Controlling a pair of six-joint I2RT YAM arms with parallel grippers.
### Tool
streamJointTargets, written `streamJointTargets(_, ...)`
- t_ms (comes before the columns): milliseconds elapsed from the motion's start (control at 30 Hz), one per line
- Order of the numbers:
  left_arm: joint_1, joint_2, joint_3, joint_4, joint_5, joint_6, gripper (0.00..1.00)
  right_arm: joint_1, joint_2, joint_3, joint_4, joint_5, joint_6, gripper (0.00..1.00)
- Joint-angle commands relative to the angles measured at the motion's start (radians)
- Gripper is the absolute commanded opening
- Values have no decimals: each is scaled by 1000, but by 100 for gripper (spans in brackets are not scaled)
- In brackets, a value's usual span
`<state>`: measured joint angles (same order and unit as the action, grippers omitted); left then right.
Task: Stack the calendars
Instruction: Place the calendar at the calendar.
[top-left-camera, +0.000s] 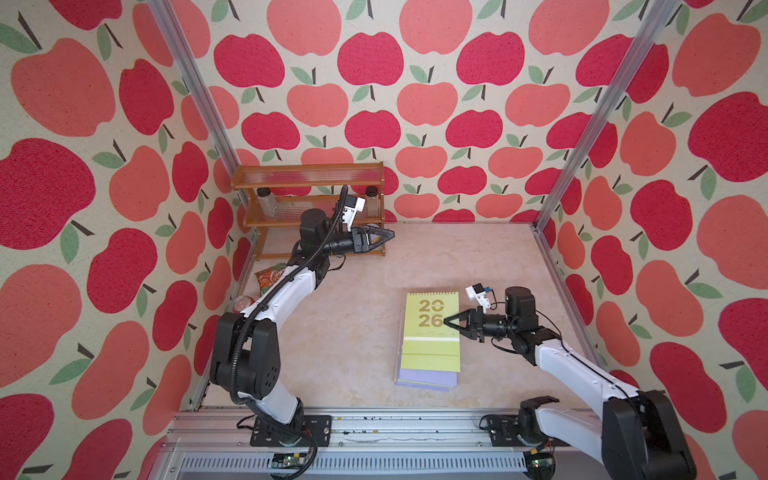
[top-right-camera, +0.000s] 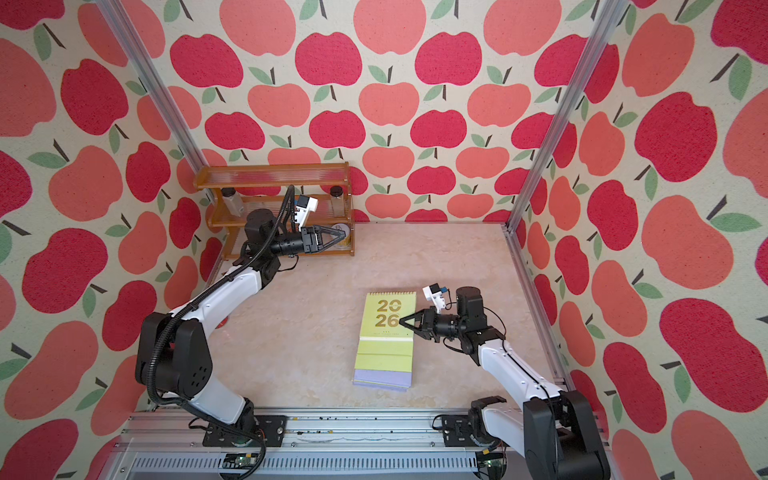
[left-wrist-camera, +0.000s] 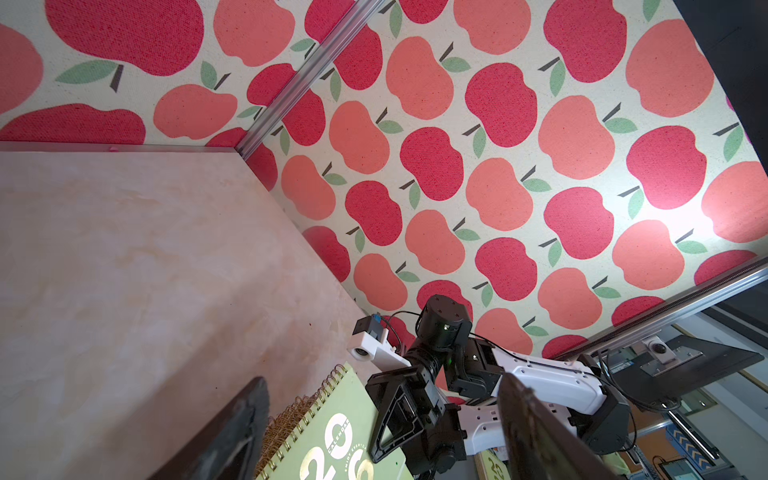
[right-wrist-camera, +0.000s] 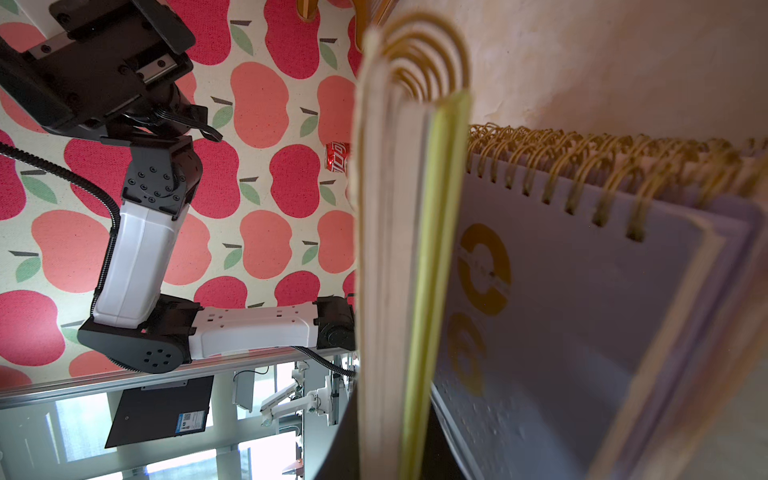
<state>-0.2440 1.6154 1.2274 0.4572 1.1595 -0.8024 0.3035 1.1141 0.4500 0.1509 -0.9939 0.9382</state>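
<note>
Though ragged at near edge, calendars amid bare tabletop

Yellow-green calendar and lilac calendar bear gold numerals; walls show apples.

lower centre of frame: yellow-green calendar held up over lilac calendar, gold "2026" facing up. right gripper, closed on its right edge beside the "26". left gripper upper left, in front of wooden rack, well apart from both calendars.
</note>
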Motion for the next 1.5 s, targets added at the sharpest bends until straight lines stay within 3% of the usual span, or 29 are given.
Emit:
streamJointTargets(0,-2,-18,-8,28,3,-3,84,15,-2,-18,65,-3,27,0)
streamJointTargets(433,-1,-11,-9,20,3,2,84,22,23,-47,23,37,-9,0)
streamJointTargets(1167,-1,-13,-7,8,5,11,85,23,5,-5,-197,124,-130,33)
streamJointTargets(1333,-2,-12,-5,5,3,14,85,23,-2,15,-254,148,-168,48)
streamJointTargets(1467,-2,-12,-1,-13,2,26,85,25,-18,39,-307,175,-192,52)
